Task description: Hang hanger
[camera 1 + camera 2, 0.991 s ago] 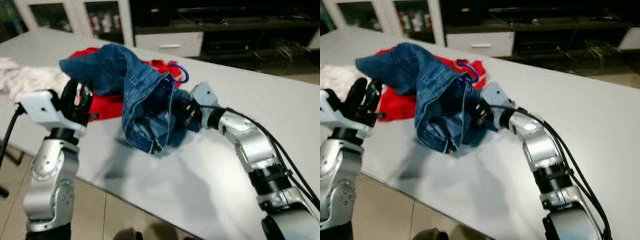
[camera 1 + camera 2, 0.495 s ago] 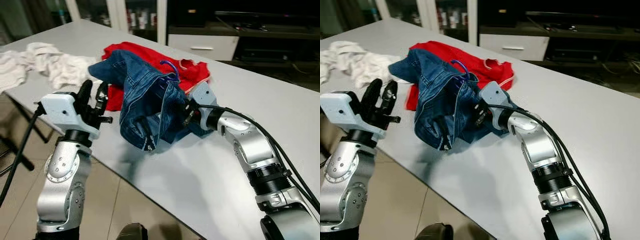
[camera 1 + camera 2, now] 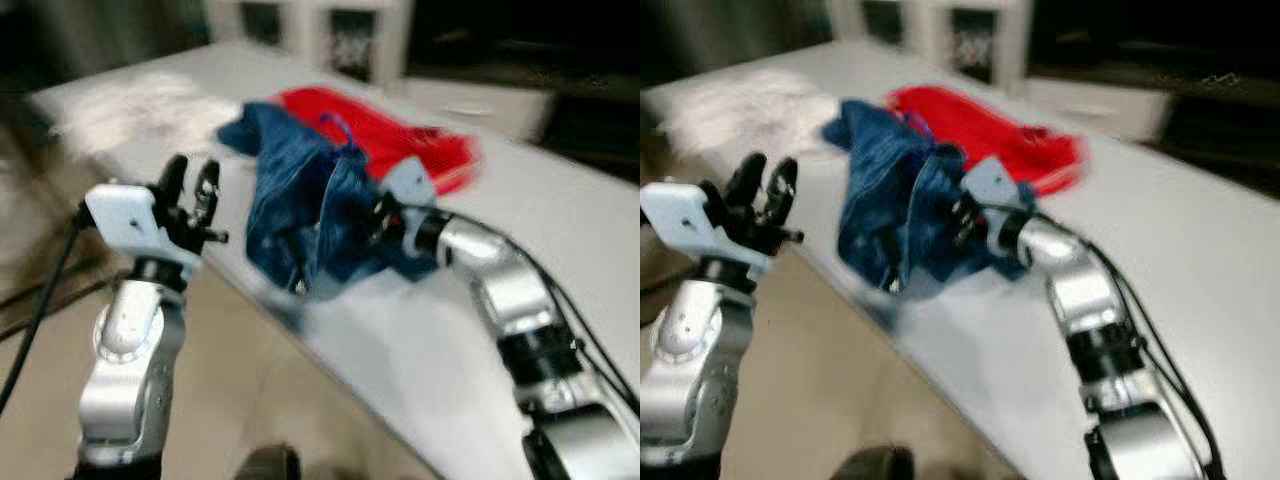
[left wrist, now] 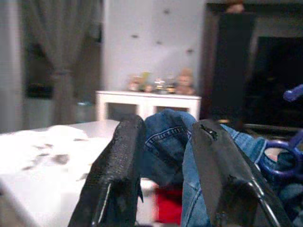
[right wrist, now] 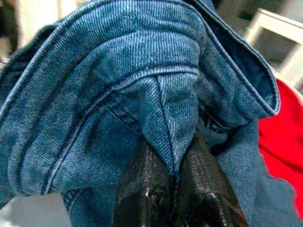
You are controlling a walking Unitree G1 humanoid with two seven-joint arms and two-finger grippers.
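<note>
A long white table (image 3: 420, 360) runs across a living room, with white cabinets and a dark media unit behind it, all smeared by blur because the robot's head is swinging as it moves. Compared with half a second ago the whole scene has slid and softened, so the camera has shifted, and the held denim with it; the table edge now cuts further across the view and more bare floor shows below it.

Taking the denim garment (image 3: 300, 200) as the marker: nearest me, off the table edge and to its left, the left gripper (image 3: 192, 190) stands raised with its two fingers parted and nothing between them. Right against the denim's right side, the right gripper (image 5: 176, 182) is pinched tight on a fold of the cloth, lifting the bundle off the table. At the top of the bundle a blue hanger (image 4: 284, 153) pokes out, its hook just above the denim's waistband, so the hanger rides inside the garment. Just behind the denim lies a red garment (image 3: 400, 140), and well beyond to the left a pale heap of cloth (image 3: 140, 105).

I count two grippers, one hanger, one denim piece, one red piece and one white heap. The turn suggests carrying has begun; no rail is visible yet.
</note>
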